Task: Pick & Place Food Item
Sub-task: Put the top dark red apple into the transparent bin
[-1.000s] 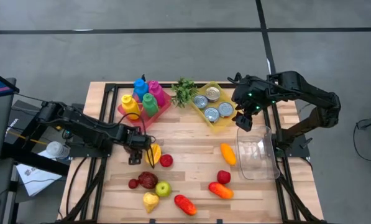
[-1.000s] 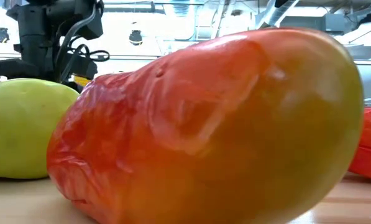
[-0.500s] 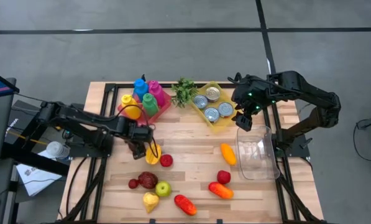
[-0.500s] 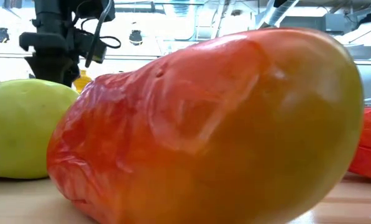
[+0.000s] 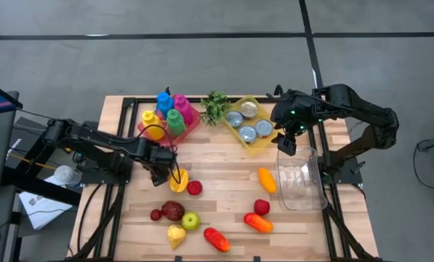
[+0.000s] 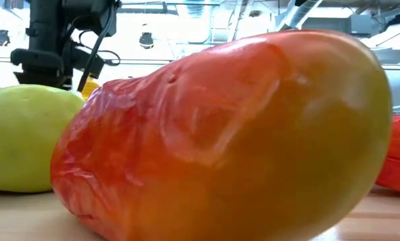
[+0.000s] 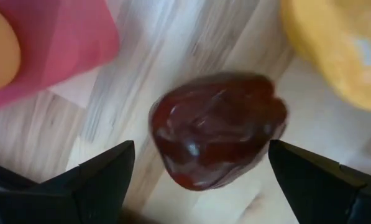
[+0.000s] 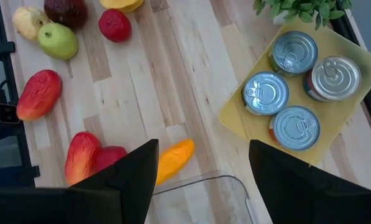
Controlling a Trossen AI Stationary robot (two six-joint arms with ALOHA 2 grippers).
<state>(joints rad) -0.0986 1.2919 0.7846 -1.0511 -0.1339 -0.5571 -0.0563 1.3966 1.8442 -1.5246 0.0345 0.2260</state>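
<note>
My left gripper (image 5: 167, 172) is open, low over the table near the pink tray (image 5: 169, 125). In the left wrist view a dark red fruit (image 7: 217, 129) lies on the wood ahead of and between its two fingers, untouched. A yellow fruit (image 7: 340, 46) lies beside the dark red one and also shows in the high view (image 5: 179, 181). The left gripper (image 6: 49, 40) shows far back in the low view. My right gripper (image 5: 286, 142) is open and empty above the far end of the clear bin (image 5: 302, 178).
Loose fruit lies on the near half: a red fruit (image 5: 195, 187), a green apple (image 5: 191, 220), a red-yellow mango (image 5: 217, 239), an orange fruit (image 5: 266, 180). A yellow tray of cans (image 5: 251, 124), a plant (image 5: 215, 106) and the bottle tray stand at the far edge.
My left gripper has moved a little toward the table's far edge, staying low beside the yellow fruit. The fruit has stayed where it was.
</note>
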